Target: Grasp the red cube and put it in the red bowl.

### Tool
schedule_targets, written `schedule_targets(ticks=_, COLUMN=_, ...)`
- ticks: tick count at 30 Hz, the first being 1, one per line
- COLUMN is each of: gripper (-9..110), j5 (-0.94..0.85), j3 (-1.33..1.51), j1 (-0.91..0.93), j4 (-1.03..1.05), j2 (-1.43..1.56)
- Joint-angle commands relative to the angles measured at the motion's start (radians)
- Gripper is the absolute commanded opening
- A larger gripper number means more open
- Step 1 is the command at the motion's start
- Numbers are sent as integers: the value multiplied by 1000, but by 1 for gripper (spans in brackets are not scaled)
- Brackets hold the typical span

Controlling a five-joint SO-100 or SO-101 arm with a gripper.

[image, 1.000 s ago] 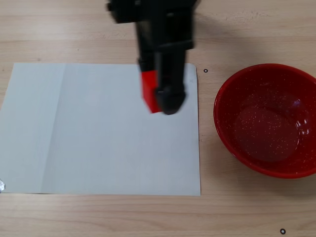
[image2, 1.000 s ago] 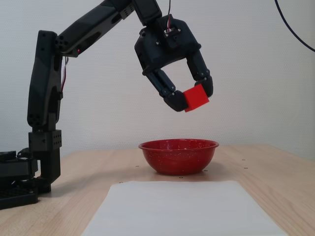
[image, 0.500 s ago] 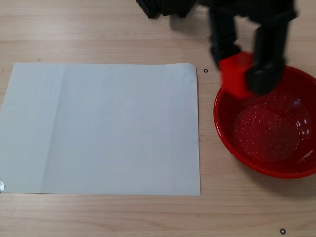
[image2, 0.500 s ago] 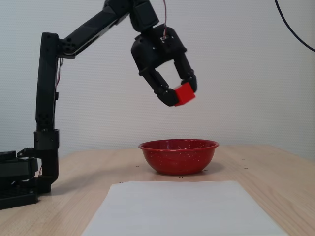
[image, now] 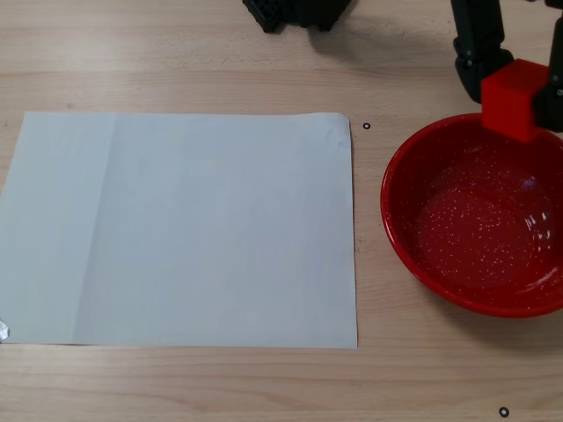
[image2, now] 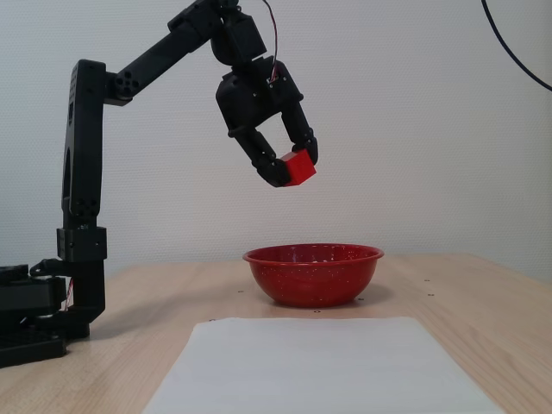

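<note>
Light wooden counter [image: 176, 53], grain running left to right in top-down fixed view. White paper sheet [image: 185, 229] lies flat on counter, faint vertical fold lines near its left side. Small dark ring marks [image: 366, 126] on wood. Plain white wall [image2: 431, 129] behind; black cable [image2: 517, 62] at upper right.

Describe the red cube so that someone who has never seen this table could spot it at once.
Start at the wooden table with its white sheet of paper, and find the large glossy red bowl beside the sheet. The red cube hangs in the air above that bowl, clamped in the black gripper. It is small, matte and sharp-edged, unlike the round speckled bowl.
</note>
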Motion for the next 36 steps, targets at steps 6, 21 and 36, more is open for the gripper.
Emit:
schedule_targets(ticks=6, gripper=0, j5=-25, j3=26, j1=31, j4=-101, j2=8)
schedule_targets(ticks=21, gripper=11, j5=-43, j3=156, j1=38, j4=-193, j2=-8)
schedule_targets(ticks=36, gripper=20, j5=-43, j3=115, j1=26, j4=-152, j2=23)
